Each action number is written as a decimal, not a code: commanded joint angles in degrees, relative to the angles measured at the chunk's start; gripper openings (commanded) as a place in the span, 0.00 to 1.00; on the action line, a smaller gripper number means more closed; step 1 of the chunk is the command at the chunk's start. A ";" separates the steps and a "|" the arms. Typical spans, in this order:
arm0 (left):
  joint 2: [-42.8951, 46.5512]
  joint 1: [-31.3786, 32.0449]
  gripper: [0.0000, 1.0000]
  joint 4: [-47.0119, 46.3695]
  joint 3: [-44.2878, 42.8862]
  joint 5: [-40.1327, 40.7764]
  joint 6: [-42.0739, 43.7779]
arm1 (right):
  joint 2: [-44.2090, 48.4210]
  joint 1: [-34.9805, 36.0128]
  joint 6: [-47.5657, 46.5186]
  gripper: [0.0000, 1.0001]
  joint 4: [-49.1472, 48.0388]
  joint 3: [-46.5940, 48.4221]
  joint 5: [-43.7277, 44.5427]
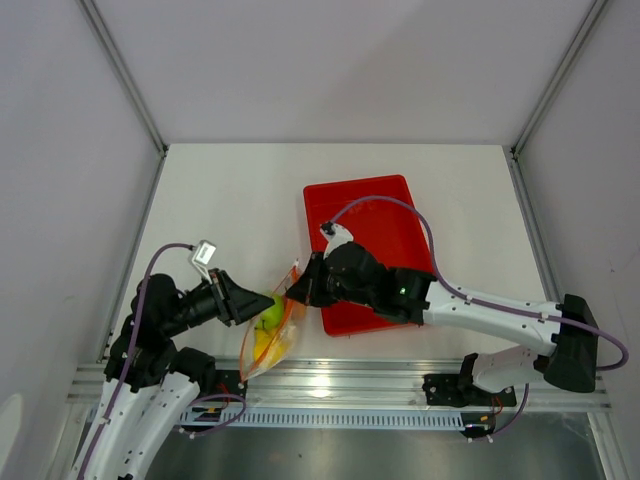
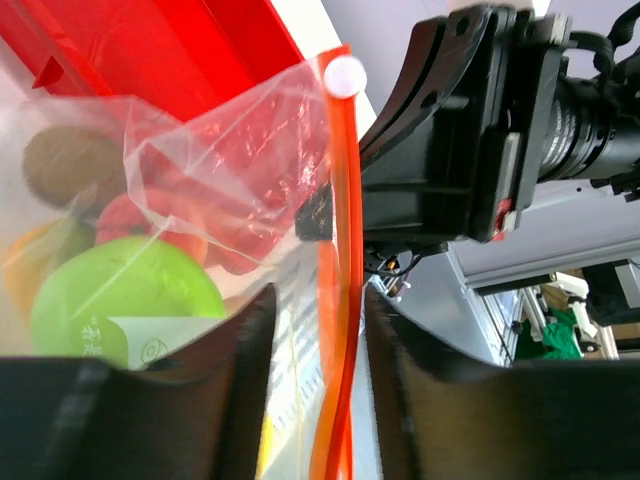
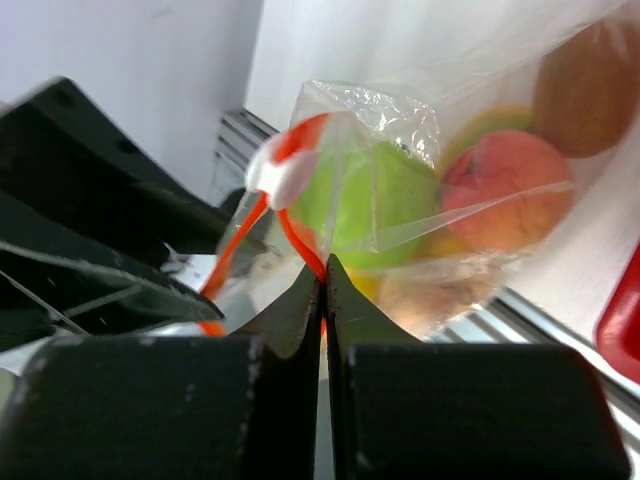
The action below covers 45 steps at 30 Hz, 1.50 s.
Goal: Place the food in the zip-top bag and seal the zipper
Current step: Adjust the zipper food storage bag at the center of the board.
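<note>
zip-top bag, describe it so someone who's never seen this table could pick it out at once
Find the red tray, the biggest coloured thing on the white table. Just left of its near corner, toward the front edge, is the zip-top bag. It is the only see-through, crinkly thing there, with an orange-red zipper along its mouth and a green apple showing inside.

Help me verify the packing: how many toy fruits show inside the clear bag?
At least 5 distinct in the right wrist view: green apple in the middle, peach to its right, brown piece top right, yellow piece between them, orange-tan piece below. More may be hidden behind.
</note>
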State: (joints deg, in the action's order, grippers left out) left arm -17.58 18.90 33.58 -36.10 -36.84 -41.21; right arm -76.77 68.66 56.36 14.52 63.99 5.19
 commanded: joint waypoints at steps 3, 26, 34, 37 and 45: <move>0.88 0.09 0.48 -0.63 0.50 -2.88 2.80 | 1.54 0.24 9.03 0.00 -6.35 -0.44 2.98; -1.93 6.58 0.66 3.33 -1.08 5.98 8.17 | -4.00 2.09 25.11 0.00 -2.31 4.83 9.57; -4.83 12.48 0.67 4.03 -2.23 13.98 7.38 | -5.32 2.97 29.16 0.00 0.76 8.87 12.47; -5.27 12.83 0.64 2.89 -1.52 14.08 6.76 | -5.84 3.14 30.12 0.00 1.38 9.67 12.82; -6.41 13.18 0.38 2.72 -0.99 15.48 5.35 | -6.81 3.84 32.32 0.00 1.38 9.49 13.00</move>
State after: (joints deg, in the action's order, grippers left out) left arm -23.16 31.48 37.45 -36.34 -22.41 -35.03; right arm -83.13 71.59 85.78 17.41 70.65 15.81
